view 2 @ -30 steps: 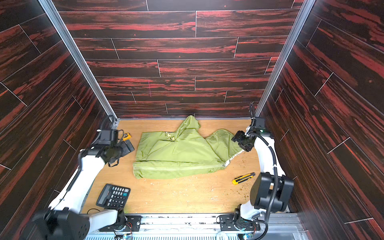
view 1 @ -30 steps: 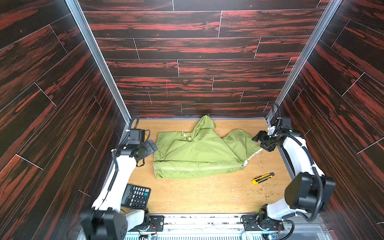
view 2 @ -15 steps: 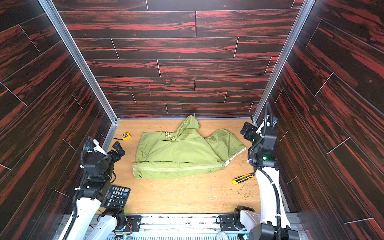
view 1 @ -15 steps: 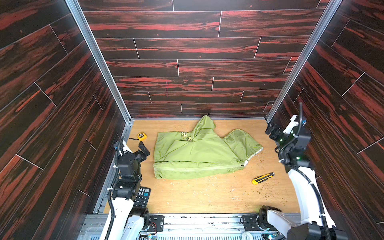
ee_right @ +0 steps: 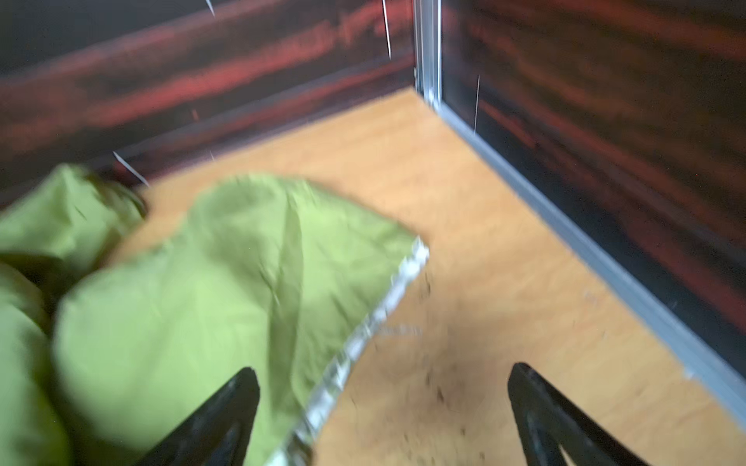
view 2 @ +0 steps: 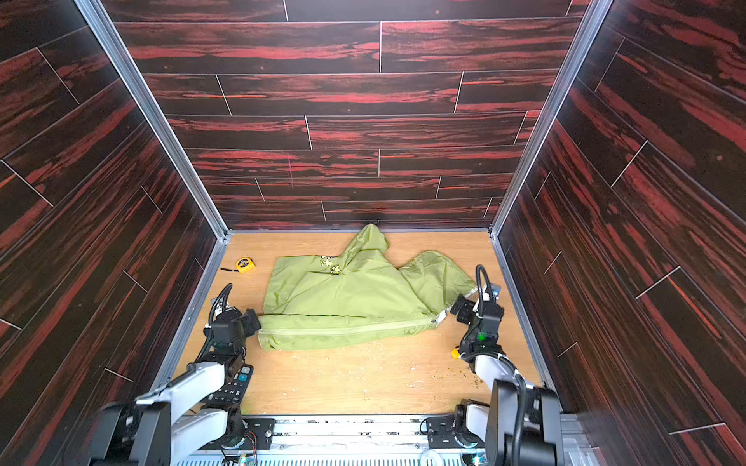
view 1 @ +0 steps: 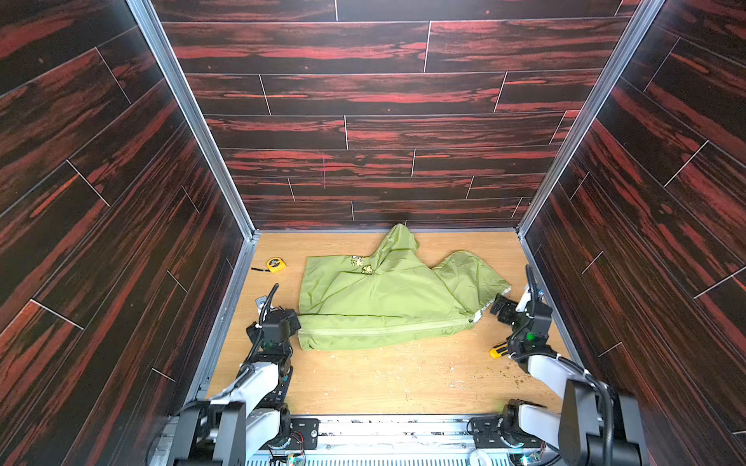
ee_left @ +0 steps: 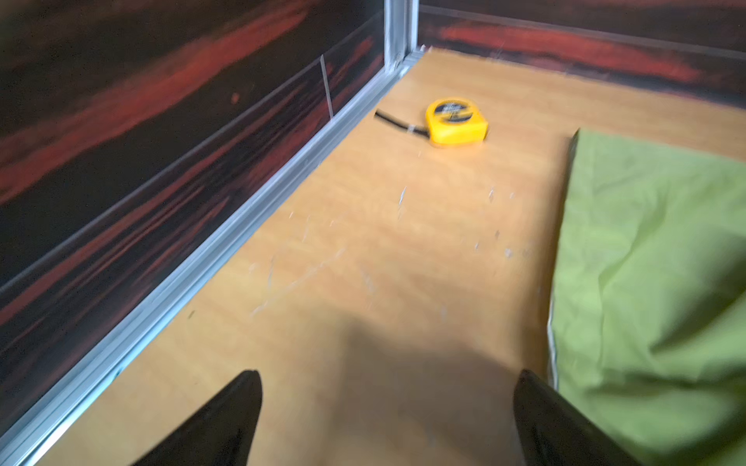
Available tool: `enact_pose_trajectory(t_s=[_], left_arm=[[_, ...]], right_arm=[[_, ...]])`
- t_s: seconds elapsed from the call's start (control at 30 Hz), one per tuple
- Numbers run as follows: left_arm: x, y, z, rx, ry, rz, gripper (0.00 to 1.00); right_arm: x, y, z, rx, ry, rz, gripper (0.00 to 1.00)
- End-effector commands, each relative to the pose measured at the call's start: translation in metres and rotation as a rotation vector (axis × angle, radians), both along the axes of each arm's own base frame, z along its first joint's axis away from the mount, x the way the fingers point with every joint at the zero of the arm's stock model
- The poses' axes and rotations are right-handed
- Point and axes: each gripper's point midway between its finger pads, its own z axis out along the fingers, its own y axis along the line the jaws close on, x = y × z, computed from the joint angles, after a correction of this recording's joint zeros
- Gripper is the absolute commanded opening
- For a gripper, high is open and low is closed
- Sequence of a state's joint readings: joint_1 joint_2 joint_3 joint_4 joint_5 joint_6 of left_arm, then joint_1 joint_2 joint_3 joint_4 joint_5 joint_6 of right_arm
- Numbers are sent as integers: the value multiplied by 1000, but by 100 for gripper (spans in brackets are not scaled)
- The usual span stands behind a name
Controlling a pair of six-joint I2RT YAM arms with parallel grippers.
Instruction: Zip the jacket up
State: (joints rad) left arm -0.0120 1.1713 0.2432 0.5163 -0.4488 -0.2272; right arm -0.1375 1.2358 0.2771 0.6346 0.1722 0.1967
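The lime-green jacket (view 1: 383, 298) (view 2: 351, 302) lies flat on the wooden floor with its hood toward the right. Its zipper (view 1: 383, 329) runs shut along the near edge, and the slider sits at the right end. My left gripper (view 1: 290, 319) (ee_left: 387, 379) is open over bare floor, just beside the jacket's left edge (ee_left: 646, 282). My right gripper (view 1: 498, 308) (ee_right: 381, 375) is open at the jacket's right edge (ee_right: 226, 282). One fingertip is above the cloth and the other above the floor. Neither gripper holds anything.
A yellow tape measure (view 1: 276, 265) (ee_left: 456, 123) lies near the far left wall. A yellow-black utility knife (view 1: 498, 350) lies by my right arm, and a calculator (view 2: 236, 383) sits under my left arm. Dark walls with metal rails close in on three sides.
The right gripper has opened and come down near the jacket's right edge. Both arms pulled back and up, then came down again nearer the front, beside the jacket's ends.
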Motion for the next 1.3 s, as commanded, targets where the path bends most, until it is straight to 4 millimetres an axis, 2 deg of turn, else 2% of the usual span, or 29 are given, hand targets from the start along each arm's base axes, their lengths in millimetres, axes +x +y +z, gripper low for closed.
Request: enact_pose_trajectory(t_s=[0.0, 0.07, 0.2, 0.27, 0.43, 0.57, 1.27], left_arm=[[39, -5, 46, 37, -212, -53, 100], [49, -8, 40, 57, -173, -77, 100], [57, -10, 19, 63, -176, -97, 100], [63, -6, 18, 70, -183, -67, 100], [72, -8, 10, 62, -87, -86, 99], [74, -7, 10, 63, -89, -79, 100], [74, -7, 9, 61, -80, -77, 100]], right_arm=[[20, 2, 33, -58, -172, 33, 99], [25, 2, 37, -60, -210, 35, 99], [35, 1, 30, -55, -226, 37, 99], [38, 6, 27, -70, -200, 56, 99], [41, 19, 19, -87, -219, 121, 99], [46, 29, 16, -134, -196, 144, 99], [46, 29, 15, -133, -192, 144, 99]])
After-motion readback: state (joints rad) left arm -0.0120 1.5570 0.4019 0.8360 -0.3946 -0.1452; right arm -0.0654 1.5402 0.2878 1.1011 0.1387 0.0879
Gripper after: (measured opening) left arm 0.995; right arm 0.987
